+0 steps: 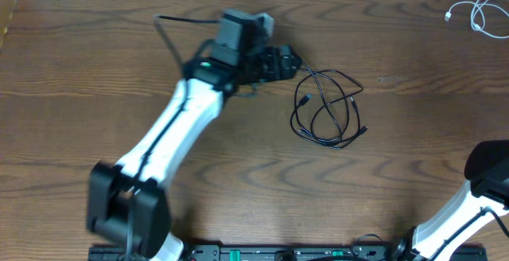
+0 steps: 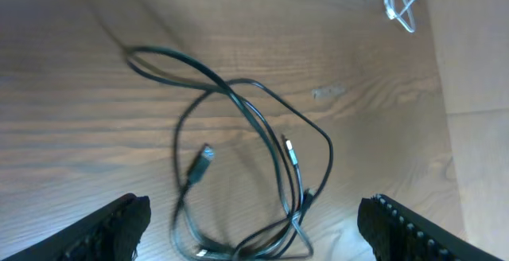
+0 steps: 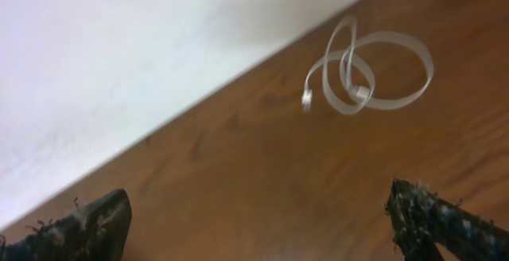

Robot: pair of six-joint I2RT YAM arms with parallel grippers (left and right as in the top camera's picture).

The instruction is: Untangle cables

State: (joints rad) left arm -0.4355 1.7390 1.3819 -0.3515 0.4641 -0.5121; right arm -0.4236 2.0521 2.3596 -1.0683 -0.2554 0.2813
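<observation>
Black cords (image 1: 328, 106) lie looped together on the counter (image 1: 382, 205) in the overhead view. Your left hand (image 1: 280, 60) is just beside them, its arm stretched forward, and the white cord (image 1: 475, 10) sits well apart at the far right corner. Left wrist: that hand is spread wide above the tangle, pinching nothing. I judge you're lining up a first pick, so aim for one plug (image 2: 203, 156). Right wrist: your right hand (image 3: 258, 205) is spread and empty, facing the white cord.

Overhead looks down, sharing black cables (image 1: 327, 105) with left wrist, white cable (image 1: 475, 13) with right.
</observation>
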